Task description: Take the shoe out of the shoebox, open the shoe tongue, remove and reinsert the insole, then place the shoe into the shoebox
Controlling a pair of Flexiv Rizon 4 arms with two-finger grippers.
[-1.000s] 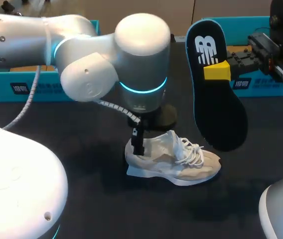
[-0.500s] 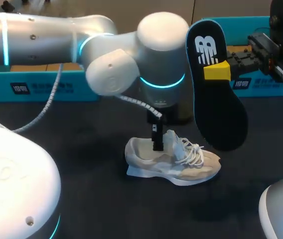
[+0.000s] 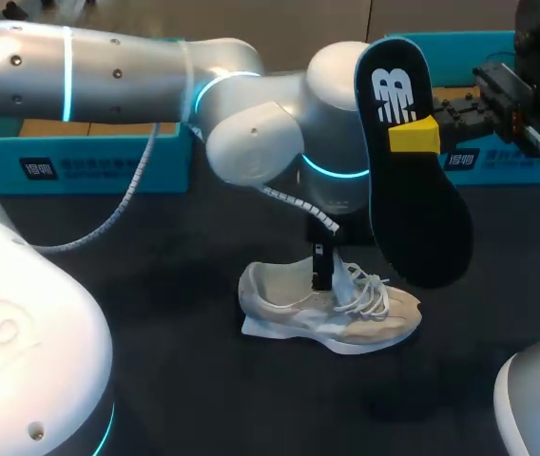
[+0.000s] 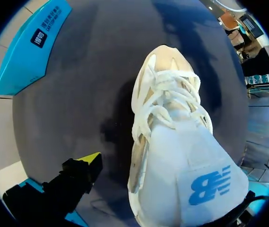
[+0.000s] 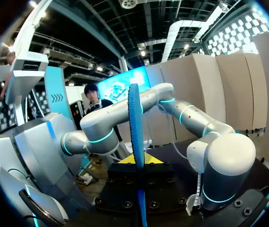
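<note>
Insole (image 3: 417, 209) is out, clamped in my right gripper (image 3: 413, 136), upper right. Shoe (image 3: 289, 304) sits lower centre; my left gripper (image 3: 322, 274), fingers apart, props its tongue (image 4: 186, 151). Next, I judge: slide the insole in toe-first.

The head view looks down from above and behind onto the dark counter (image 3: 156, 285), taking in its middle and far edge. The left wrist view faces straight down, very close over the shoe (image 4: 172, 142), which the head view also shows. The right wrist view faces level across the counter, with the insole (image 5: 133, 118) edge-on at the lens. It shares the insole and the left arm (image 5: 111, 116) with the head view.
</note>
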